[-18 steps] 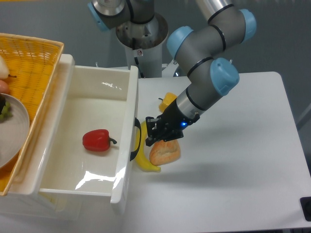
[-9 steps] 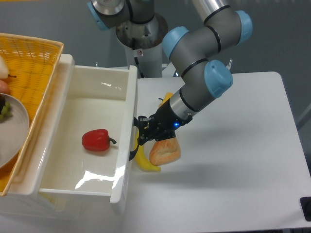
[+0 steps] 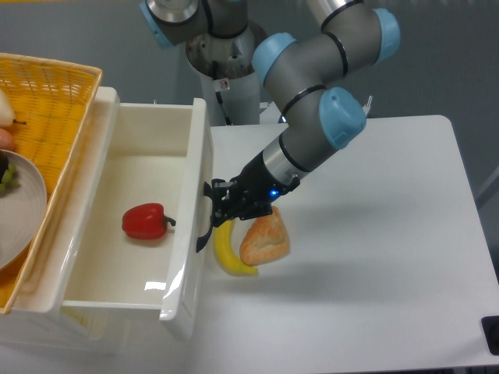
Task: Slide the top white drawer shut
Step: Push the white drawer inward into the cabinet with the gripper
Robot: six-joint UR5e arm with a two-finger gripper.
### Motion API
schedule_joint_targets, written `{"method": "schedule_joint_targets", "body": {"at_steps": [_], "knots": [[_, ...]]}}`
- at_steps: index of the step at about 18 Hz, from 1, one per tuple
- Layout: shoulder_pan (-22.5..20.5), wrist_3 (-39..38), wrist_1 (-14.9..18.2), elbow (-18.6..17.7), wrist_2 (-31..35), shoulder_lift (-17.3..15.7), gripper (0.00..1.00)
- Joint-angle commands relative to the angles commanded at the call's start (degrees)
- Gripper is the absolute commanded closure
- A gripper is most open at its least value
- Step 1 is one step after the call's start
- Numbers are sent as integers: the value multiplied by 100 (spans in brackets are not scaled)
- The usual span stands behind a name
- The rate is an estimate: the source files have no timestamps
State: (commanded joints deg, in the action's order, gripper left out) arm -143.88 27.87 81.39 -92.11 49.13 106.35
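Note:
The top white drawer is a deep glossy box standing partly open at the left of the table, with a red bell pepper inside. Its curved black handle is on the front panel facing right. My gripper presses against this handle and front panel. Its black fingers look close together, but I cannot tell whether they grip the handle.
A banana and a bread roll lie on the white table just right of the drawer front, under my arm. A yellow wicker basket with a plate sits on the cabinet at the far left.
My gripper moved left and reached the drawer front. The drawer slid left by a small amount, and the pepper shifted left with it.

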Motion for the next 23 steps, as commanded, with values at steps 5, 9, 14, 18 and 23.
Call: {"method": "schedule_joint_targets", "body": {"at_steps": [5,9,14,18,23], "knots": [[193,-44,-18,9,-44,0,93],[255,-71,-35,17,-44,0,92],[299,-97,-44,9,-35,26,92],[299,-88,-53,9,-35,61,91],[325,-88,-53,9,-35,88,91]]}}
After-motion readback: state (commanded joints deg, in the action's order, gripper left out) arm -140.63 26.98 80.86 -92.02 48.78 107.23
